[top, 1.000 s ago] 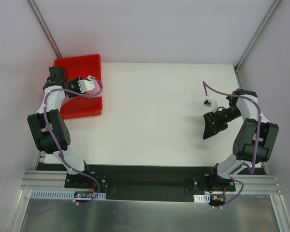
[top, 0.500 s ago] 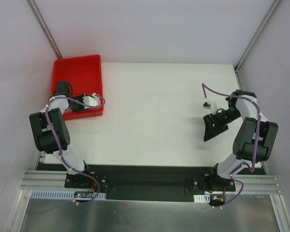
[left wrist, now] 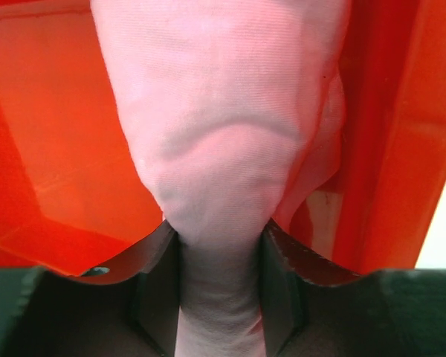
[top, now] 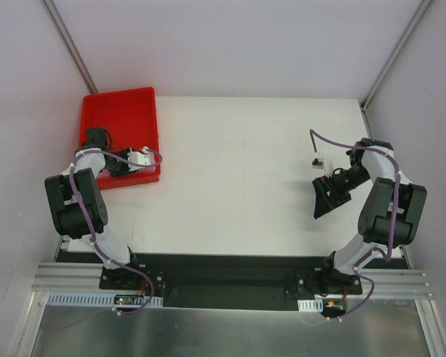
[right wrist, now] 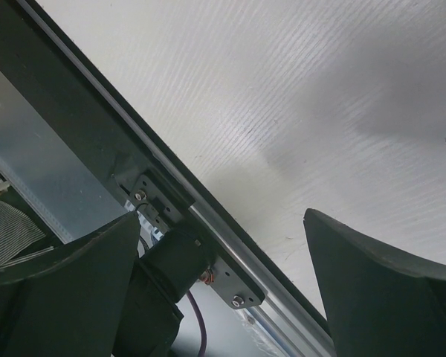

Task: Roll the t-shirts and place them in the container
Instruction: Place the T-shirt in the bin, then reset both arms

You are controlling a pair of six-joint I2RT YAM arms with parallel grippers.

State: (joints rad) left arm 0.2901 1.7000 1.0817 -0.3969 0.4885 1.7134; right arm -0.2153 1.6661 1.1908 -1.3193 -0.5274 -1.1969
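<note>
The light-pink t-shirt [left wrist: 223, 111] fills the left wrist view as a bunched fold hanging inside the red tray [left wrist: 52, 149]. My left gripper [left wrist: 221, 238] is shut on it, the fabric pinched between both dark fingers. In the top view the left gripper [top: 126, 167] sits low in the near end of the red tray [top: 119, 115], and the t-shirt is partly hidden under the arm. My right gripper [top: 323, 197] is open and empty over the right side of the white table [top: 238, 171]. It also shows in the right wrist view [right wrist: 221, 216] with its jaws wide apart.
The red tray stands at the table's far left corner, its right wall [left wrist: 401, 134] close beside the shirt. A black rail and aluminium frame [right wrist: 208, 223] run along the near table edge. Grey enclosure walls and posts stand on three sides.
My left gripper has moved from the far part of the tray toward its near end and dropped lower. The right gripper has barely shifted.
</note>
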